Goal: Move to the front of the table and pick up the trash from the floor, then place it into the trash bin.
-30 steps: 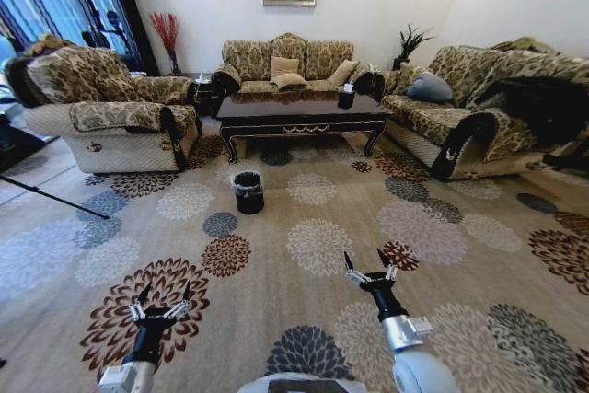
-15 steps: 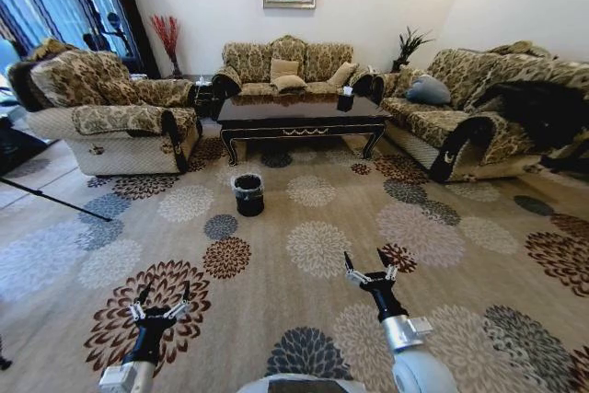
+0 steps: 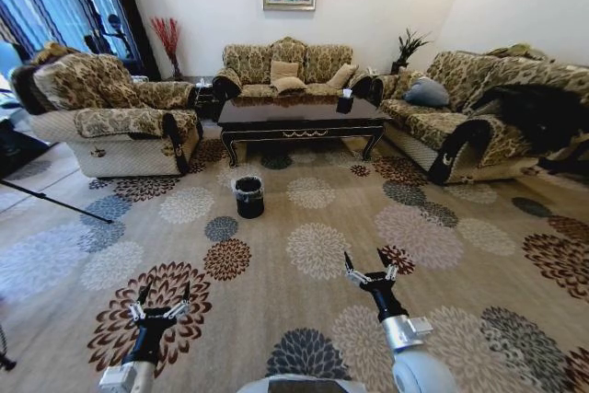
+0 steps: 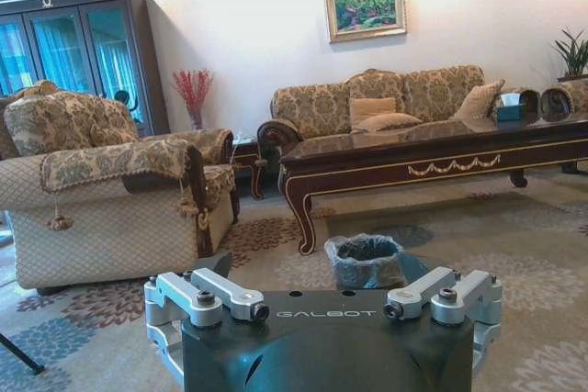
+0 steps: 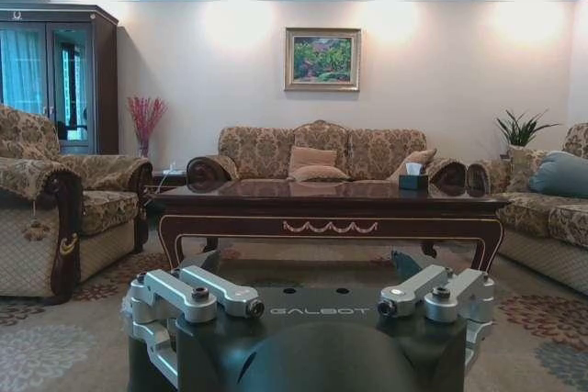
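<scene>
The dark, glossy table (image 3: 299, 117) stands far ahead in front of the back sofa; it also appears as table (image 4: 432, 158) and table (image 5: 331, 204). On the flowered floor (image 3: 317, 246), short of the table's left end, stands the small black trash bin (image 3: 248, 197) with a clear liner, seen closer as trash bin (image 4: 365, 259). The trash is out of view. My left gripper (image 3: 164, 294) and right gripper (image 3: 364, 262) hover high over the carpet at the near edge, both open and holding nothing.
A patterned armchair (image 3: 115, 126) borders the left side and a long sofa (image 3: 469, 121) the right. A thin dark tripod leg (image 3: 51, 200) lies across the floor at far left. A small dark box (image 3: 345, 99) sits on the table.
The whole picture has shifted slightly: the camera has crept backward, and the bin and table sit a little lower in view. Both arms keep the same pose.
</scene>
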Tool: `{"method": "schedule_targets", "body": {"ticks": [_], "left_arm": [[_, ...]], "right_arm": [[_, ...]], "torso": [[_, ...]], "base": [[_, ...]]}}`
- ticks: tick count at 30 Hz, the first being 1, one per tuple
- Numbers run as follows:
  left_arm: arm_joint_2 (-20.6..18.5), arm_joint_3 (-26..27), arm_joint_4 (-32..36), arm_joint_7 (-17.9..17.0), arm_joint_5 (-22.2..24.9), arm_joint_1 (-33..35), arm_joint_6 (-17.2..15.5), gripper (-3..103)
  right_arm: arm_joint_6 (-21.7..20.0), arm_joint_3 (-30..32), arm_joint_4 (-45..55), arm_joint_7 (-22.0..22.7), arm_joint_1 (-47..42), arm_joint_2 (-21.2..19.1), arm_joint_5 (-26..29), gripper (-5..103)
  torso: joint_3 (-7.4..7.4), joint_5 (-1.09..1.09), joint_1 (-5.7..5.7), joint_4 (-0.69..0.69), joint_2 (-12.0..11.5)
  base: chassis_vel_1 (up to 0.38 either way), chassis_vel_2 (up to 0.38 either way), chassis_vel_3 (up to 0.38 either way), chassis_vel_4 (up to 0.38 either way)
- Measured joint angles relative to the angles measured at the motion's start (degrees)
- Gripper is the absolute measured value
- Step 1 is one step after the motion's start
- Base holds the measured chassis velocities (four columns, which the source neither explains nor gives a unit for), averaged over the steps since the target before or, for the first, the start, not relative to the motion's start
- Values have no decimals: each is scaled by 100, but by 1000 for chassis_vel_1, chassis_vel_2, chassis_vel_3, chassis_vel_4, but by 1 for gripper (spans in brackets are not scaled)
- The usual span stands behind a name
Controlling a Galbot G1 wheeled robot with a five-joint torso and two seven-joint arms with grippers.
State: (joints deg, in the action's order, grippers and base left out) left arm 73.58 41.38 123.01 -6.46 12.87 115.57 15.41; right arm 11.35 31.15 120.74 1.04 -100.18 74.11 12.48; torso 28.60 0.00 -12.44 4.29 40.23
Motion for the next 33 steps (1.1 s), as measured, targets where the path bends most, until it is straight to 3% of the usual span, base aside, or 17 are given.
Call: {"method": "schedule_targets", "body": {"ticks": [33], "left_arm": [[0,0,0,0,0,0,0,100]], "right_arm": [[0,0,0,0,0,0,-1,100]], "torso": [[483,0,-356,0,841]], "base": [[0,0,0,0]]}}
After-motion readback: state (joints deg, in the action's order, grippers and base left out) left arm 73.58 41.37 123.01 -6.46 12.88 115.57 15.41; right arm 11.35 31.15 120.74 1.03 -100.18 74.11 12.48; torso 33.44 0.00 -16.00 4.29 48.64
